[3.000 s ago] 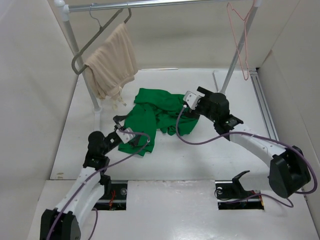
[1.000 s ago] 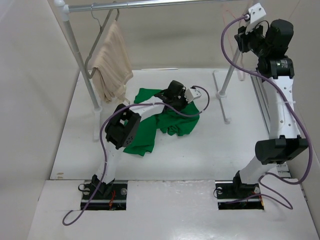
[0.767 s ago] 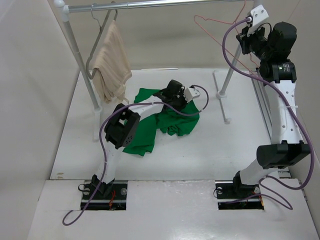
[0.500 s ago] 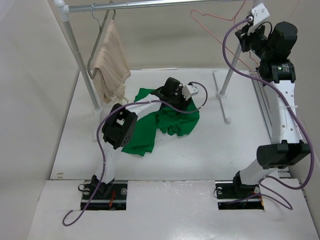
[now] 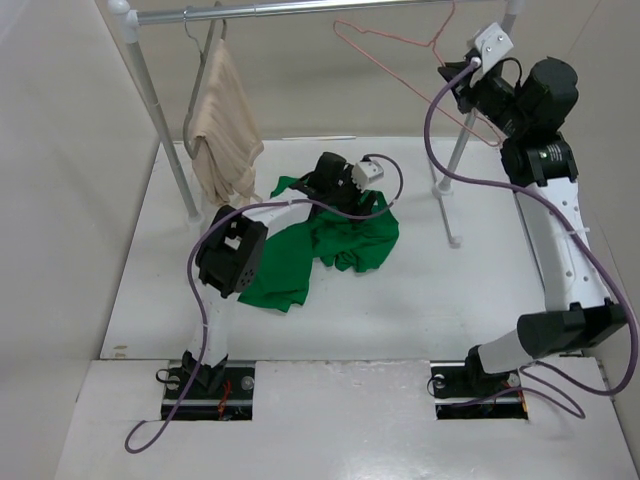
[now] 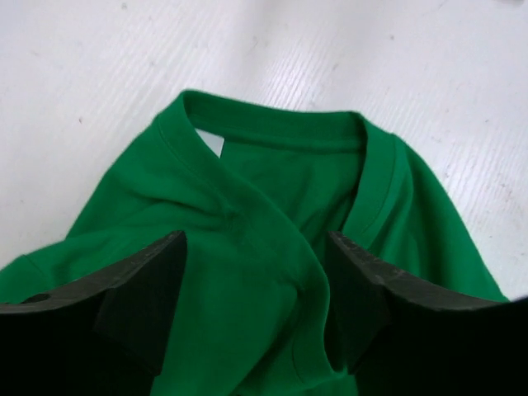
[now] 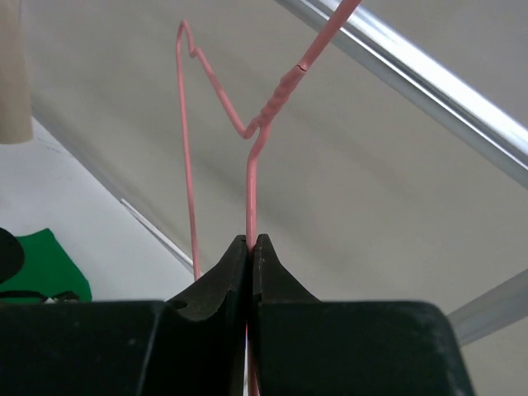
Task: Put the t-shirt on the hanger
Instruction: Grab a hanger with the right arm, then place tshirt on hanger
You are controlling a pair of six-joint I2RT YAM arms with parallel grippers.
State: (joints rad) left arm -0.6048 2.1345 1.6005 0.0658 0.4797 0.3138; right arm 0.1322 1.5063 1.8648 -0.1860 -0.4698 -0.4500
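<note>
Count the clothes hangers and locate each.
2: the pink hanger, in the right gripper by the rail; the grey hanger at its left end, carrying the beige garment.

Right pincer (image 7: 249, 242) pinched on the pink hanger (image 7: 251, 177) wire, rail (image 7: 429, 78) above

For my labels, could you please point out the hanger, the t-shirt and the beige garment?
hanger (image 7: 249, 190): right wrist view, wire below the twist.
t-shirt (image 6: 272, 132): left wrist view, neck band.
beige garment (image 5: 222, 120): top view, hanging middle.
</note>
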